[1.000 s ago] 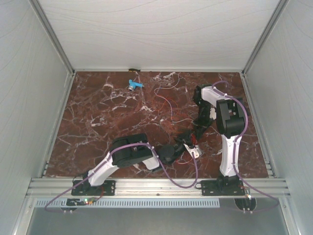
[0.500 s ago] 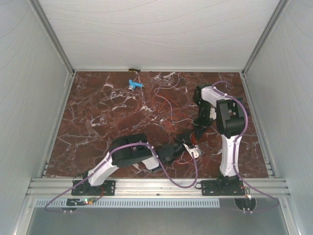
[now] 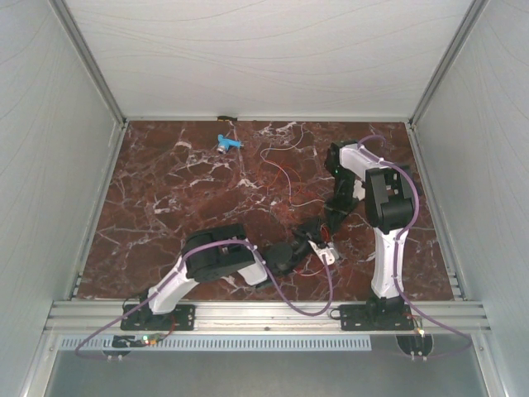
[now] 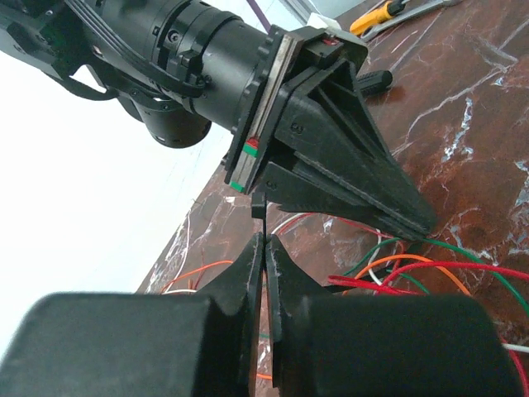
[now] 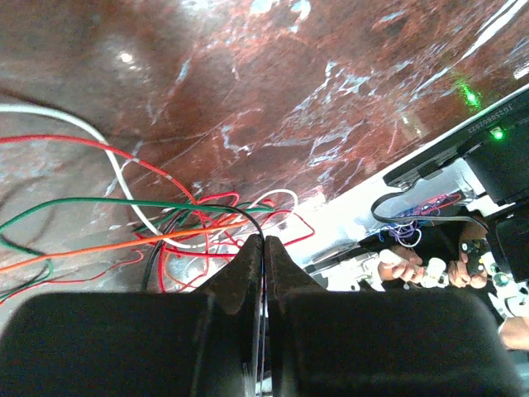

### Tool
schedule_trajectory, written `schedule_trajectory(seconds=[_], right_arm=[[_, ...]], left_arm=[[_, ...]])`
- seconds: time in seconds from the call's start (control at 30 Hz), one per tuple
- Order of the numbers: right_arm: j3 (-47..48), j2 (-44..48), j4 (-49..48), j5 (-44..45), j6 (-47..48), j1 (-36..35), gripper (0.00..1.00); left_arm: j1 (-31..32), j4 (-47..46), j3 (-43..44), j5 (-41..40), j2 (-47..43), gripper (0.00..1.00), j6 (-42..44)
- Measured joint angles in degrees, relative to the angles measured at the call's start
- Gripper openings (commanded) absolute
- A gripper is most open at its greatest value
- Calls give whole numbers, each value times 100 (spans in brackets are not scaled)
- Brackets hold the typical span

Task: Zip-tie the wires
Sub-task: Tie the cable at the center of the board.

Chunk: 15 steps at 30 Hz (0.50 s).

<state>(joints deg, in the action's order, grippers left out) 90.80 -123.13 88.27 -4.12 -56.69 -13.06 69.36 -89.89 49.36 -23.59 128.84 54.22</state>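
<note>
The wires are thin red, orange, green and white strands lying loose on the marble, with a tangle under the grippers. My left gripper is shut, and a thin black zip tie sticks up out of its tips. My right gripper is shut on a thin black zip-tie strand that arcs from its tips over the tangle. In the left wrist view the right gripper points down at the wires, just beyond my left fingertips.
A small blue-and-white plastic piece lies near the back wall. A small white part of the left arm's wrist shows by the grippers. A yellow-handled tool lies farther off. Grey walls enclose the table on three sides.
The left arm has pulled back slightly to the left, its elbow shifting left. The right arm is almost unmoved, and both grippers stay shut.
</note>
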Motion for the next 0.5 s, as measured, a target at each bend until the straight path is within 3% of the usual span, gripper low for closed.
schedule_trajectory(seconds=[0.5], right_arm=[[546, -13, 2, -374, -315, -531, 0]], left_arm=[[-170, -2, -990, 39, -916, 0, -26]])
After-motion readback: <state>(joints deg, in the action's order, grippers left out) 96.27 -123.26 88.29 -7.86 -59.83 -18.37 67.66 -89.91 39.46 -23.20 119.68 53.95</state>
